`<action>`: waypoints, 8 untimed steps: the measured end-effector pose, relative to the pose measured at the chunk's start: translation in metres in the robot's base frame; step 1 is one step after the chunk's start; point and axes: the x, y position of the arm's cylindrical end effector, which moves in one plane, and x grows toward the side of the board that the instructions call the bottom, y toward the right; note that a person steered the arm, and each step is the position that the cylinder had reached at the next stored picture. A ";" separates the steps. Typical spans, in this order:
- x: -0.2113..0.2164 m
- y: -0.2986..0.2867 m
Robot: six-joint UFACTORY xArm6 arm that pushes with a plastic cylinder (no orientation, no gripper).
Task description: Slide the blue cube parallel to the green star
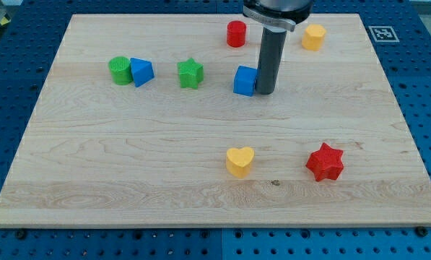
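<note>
My tip (266, 92) is down on the desk (128, 159), pressed right against the blue cube (245, 80) on the side facing the desk's right edge. This arm carries no clamping end effector, just the straight dark rod, so nothing is grasped; it is contact only. The blue cube sits in the far half of the desk, a little right of centre. The green star (190, 73) stands apart from it toward the left edge, at nearly the same depth. Further left, a green cylinder (119, 70) and a blue block (141, 71), shape hard to call, sit touching each other. Near the far edge, a red cylinder (236, 34) stands just left of the rod, and a yellow block (313, 37) is off to its right. Toward the near edge, a yellow heart (240, 161) and a red star (325, 162) rest well apart.
</note>
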 end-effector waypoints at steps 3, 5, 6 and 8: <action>0.002 0.006; 0.030 0.006; 0.029 -0.002; 0.029 -0.017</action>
